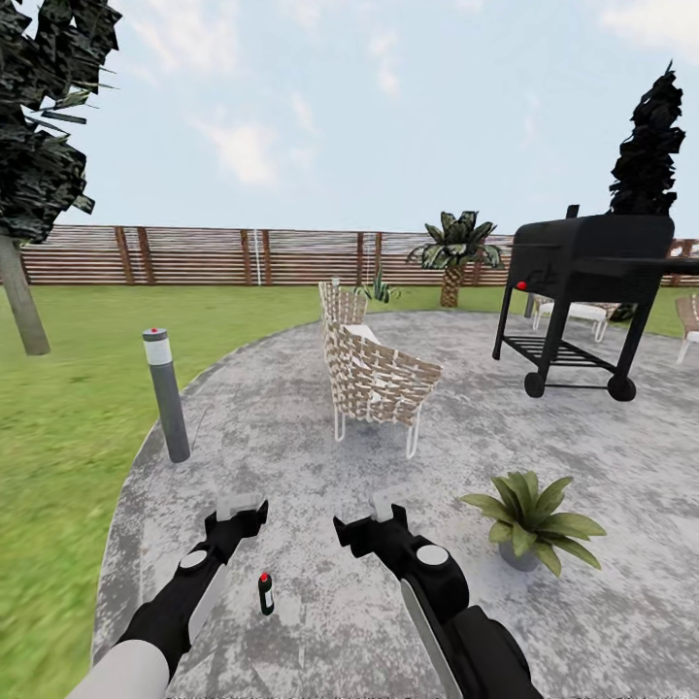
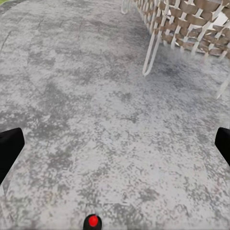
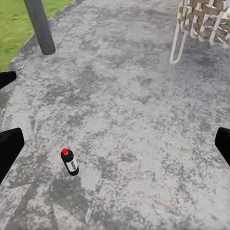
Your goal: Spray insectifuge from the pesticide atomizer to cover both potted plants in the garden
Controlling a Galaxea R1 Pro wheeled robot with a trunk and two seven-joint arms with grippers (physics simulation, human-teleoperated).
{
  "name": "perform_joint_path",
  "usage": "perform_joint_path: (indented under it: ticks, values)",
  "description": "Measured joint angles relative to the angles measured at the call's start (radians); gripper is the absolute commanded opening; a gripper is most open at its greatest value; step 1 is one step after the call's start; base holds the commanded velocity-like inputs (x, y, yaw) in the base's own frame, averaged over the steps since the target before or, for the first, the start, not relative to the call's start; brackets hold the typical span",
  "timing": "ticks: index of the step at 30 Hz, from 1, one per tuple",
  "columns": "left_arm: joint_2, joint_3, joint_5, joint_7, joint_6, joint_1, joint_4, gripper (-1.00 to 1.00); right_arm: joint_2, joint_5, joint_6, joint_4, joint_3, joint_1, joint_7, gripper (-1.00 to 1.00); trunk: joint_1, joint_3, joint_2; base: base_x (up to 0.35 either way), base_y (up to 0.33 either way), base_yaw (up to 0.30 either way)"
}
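Pesticide atomizer (image 1: 265,593) upright on paving between open, empty left hand (image 1: 240,508) and right hand (image 1: 386,504); head view adds potted plant (image 1: 530,529), right wrist label.

The paving (image 1: 291,427) is mottled grey with darker and whitish blotches, and the lawn (image 1: 68,417) next to it is bright green. The pesticide atomizer (image 1: 265,593) is black with a red cap and a white label. The nearest potted plant (image 1: 531,519) has green leaves. There's a tan woven chair (image 1: 377,383), a black grill (image 1: 582,291), a grey post (image 1: 166,393) and a brown slatted fence (image 1: 194,254).
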Motion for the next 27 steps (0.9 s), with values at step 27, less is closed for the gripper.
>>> perform_joint_path:
  ticks: [27]
  values:
    - [0.01,0.001,-0.009,-0.001,-0.001,-0.007,-0.003,1.0,0.001,0.0,-0.003,-0.014,-0.035,-0.005,0.0,1.0,0.046,-0.141,-0.074,0.0,0.0,0.0]
